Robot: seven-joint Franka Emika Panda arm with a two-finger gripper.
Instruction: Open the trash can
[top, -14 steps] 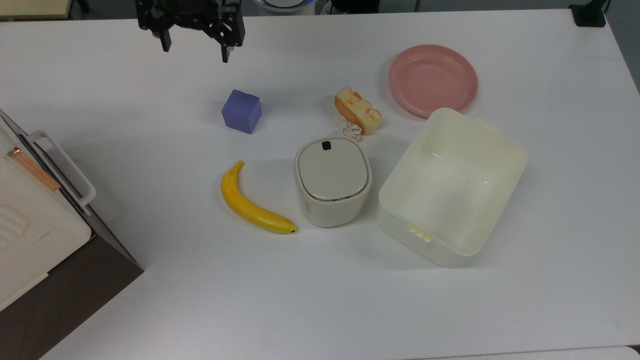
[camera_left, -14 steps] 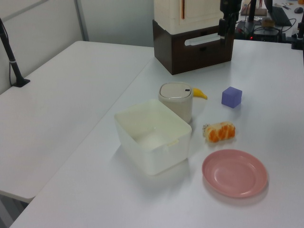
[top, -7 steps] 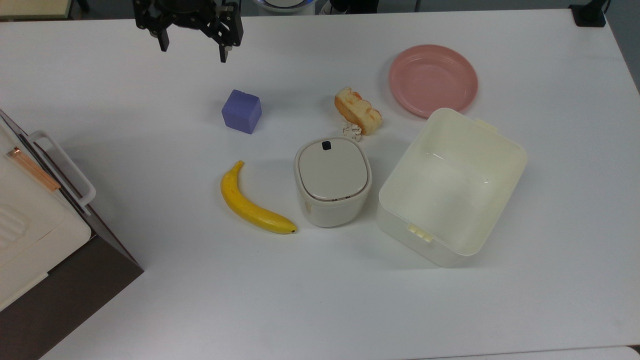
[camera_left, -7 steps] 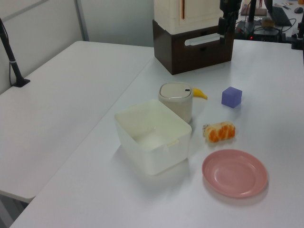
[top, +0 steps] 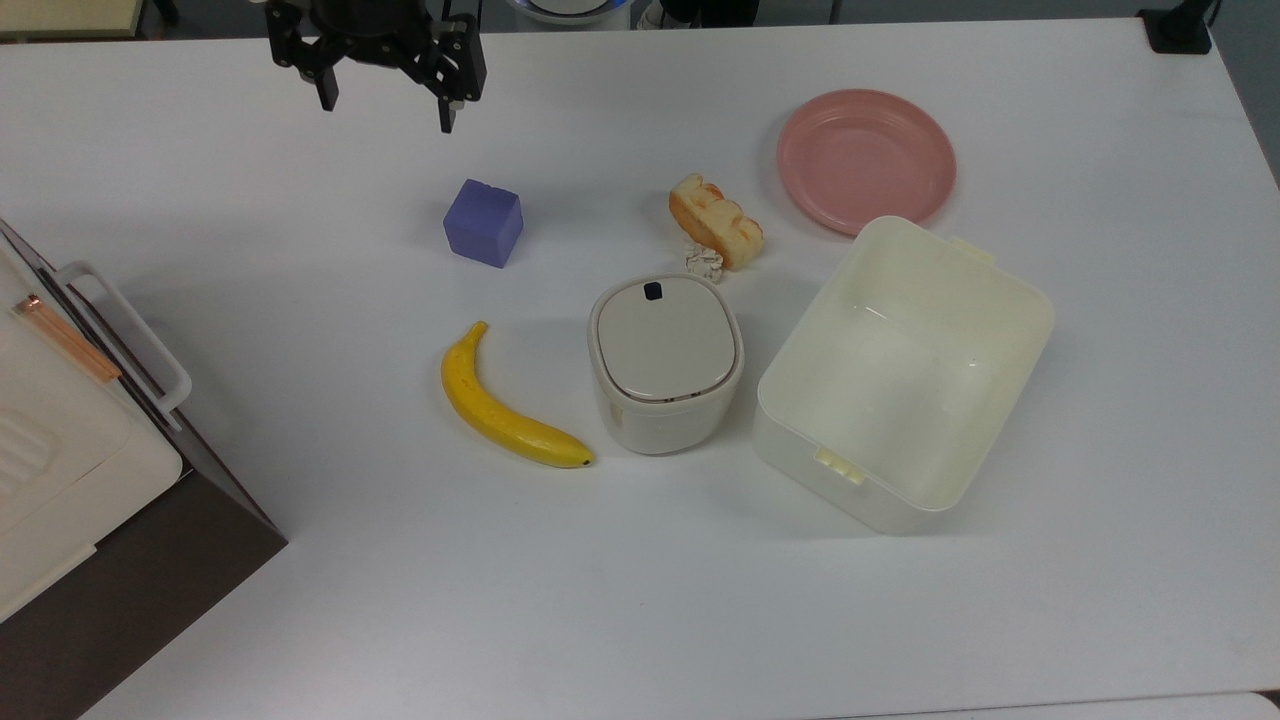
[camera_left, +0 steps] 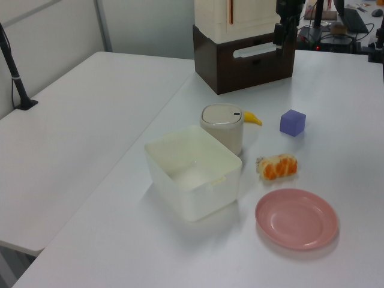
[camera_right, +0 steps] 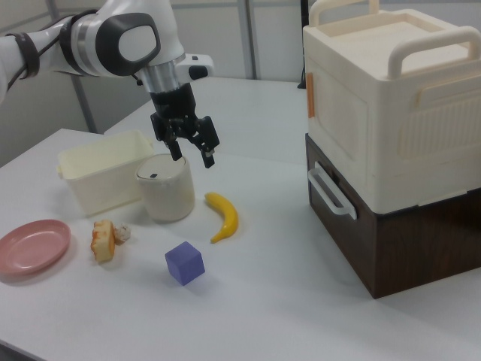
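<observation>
The trash can [top: 665, 363] is a small beige rounded-square bin with its flat lid shut and a black square mark near the lid's far edge; it stands mid-table between a banana and a cream box, also seen as trash can [camera_left: 222, 126] and trash can [camera_right: 164, 186]. My black gripper [top: 385, 108] hangs open and empty above the table near the top view's upper left, well away from the bin and beyond the purple cube. In the right view the gripper [camera_right: 195, 155] hovers high above the table, in front of the bin's top.
A yellow banana [top: 500, 405] lies left of the bin in the top view, a purple cube [top: 483, 222] above it. A bread piece [top: 716, 222], a pink plate [top: 865, 158] and a lidless cream box [top: 905, 370] sit to the right. A cream-and-brown cabinet [top: 70, 430] stands at the top view's left edge.
The gripper has turned slightly and shifted a little, staying open at the top view's upper left. Nothing on the table has moved.
</observation>
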